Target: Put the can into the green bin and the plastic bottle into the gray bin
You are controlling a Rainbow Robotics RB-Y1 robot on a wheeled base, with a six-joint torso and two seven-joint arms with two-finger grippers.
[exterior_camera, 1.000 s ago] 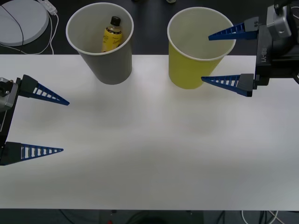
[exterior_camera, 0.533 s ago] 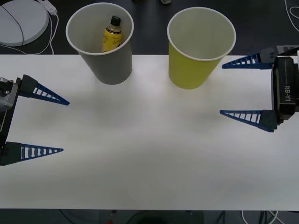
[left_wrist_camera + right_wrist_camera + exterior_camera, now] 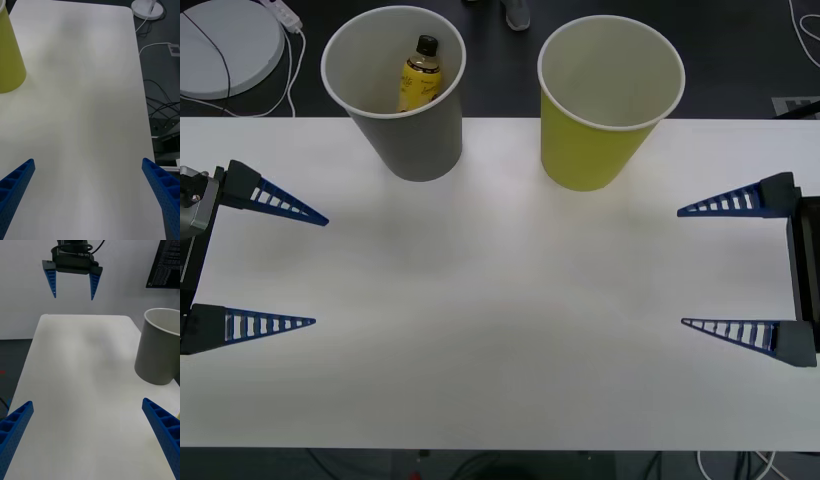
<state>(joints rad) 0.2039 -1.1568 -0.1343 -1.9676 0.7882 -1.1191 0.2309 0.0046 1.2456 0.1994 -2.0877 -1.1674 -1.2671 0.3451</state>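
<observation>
The gray bin (image 3: 405, 120) stands at the table's back left with the plastic bottle (image 3: 420, 72) upright inside it, black cap up. To its right stands the green bin (image 3: 595, 130); nothing shows in the part of its white inside that I can see. The can is out of view. My left gripper (image 3: 321, 270) hovers open over the table's left edge, holding nothing. Opposite it, at the right edge, my right gripper (image 3: 680, 267) is open and holds nothing. The right wrist view has the gray bin (image 3: 159, 348) and the left gripper (image 3: 73, 297) beyond the right gripper (image 3: 87, 401). The green bin (image 3: 9, 56) lies beyond my left gripper (image 3: 88, 160).
The white table (image 3: 500, 340) spreads between the two grippers. A white round disc (image 3: 225, 45) with a cable lies off the table's back left corner. Cables and a white round base (image 3: 148, 7) sit on the floor past the table's front edge.
My right gripper has drawn back from the green bin's rim, toward the table's right front edge, staying open. The left arm, both bins and the bottle have not moved.
</observation>
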